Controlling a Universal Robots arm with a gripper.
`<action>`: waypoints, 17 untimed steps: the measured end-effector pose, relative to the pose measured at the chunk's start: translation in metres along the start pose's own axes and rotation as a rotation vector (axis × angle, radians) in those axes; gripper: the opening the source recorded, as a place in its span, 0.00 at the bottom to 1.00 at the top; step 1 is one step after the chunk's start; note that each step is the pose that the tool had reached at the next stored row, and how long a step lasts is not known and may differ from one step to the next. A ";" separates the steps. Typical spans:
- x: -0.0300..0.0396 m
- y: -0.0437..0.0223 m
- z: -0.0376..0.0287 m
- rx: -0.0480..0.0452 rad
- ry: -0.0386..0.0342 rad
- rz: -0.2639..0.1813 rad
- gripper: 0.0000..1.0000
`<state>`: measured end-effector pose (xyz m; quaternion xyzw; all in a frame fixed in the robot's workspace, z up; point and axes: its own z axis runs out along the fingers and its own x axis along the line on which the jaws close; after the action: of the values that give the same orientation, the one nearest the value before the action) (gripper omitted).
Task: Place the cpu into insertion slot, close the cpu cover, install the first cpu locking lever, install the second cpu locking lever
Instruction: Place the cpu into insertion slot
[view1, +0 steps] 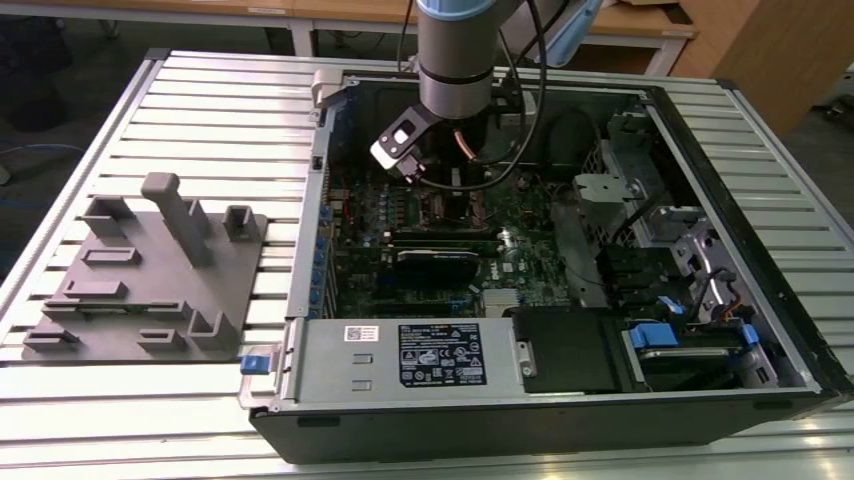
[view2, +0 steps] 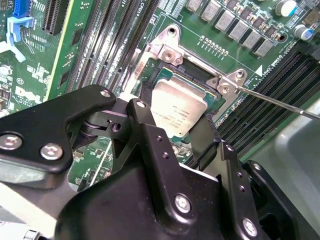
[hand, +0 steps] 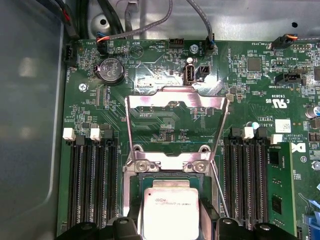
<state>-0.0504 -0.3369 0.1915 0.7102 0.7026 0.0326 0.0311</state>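
The cpu (hand: 170, 210), a flat square chip with a silver top, sits low over the insertion slot (hand: 134, 184) on the green board. My gripper (hand: 171, 226) is shut on the cpu, one black finger (view2: 145, 125) against each side of it. In the second wrist view the cpu (view2: 177, 107) lies inside the socket's black rim (view2: 202, 75). The cpu cover (hand: 175, 100) stands swung open beyond the socket, its window showing the board behind. A thin locking lever (view2: 280, 102) sticks out from the socket's corner. In the exterior view the gripper (view1: 447, 185) hangs over the socket (view1: 454, 207).
Long black memory slots (hand: 92, 185) run along both sides of the socket. The computer case wall (view1: 747, 190) encloses the board, with a power supply (view1: 400, 355) at the front. A grey fixture plate (view1: 147, 280) lies on the slatted table at the exterior view's left.
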 end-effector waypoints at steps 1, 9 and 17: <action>0.0000 0.0000 0.0000 0.0000 0.0000 0.000 0.54; -0.0001 -0.0002 0.0012 0.0002 -0.0004 0.000 0.54; 0.0002 0.0000 0.0019 -0.0009 0.0014 0.000 0.55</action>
<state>-0.0503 -0.3367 0.1897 0.7102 0.7026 0.0334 0.0310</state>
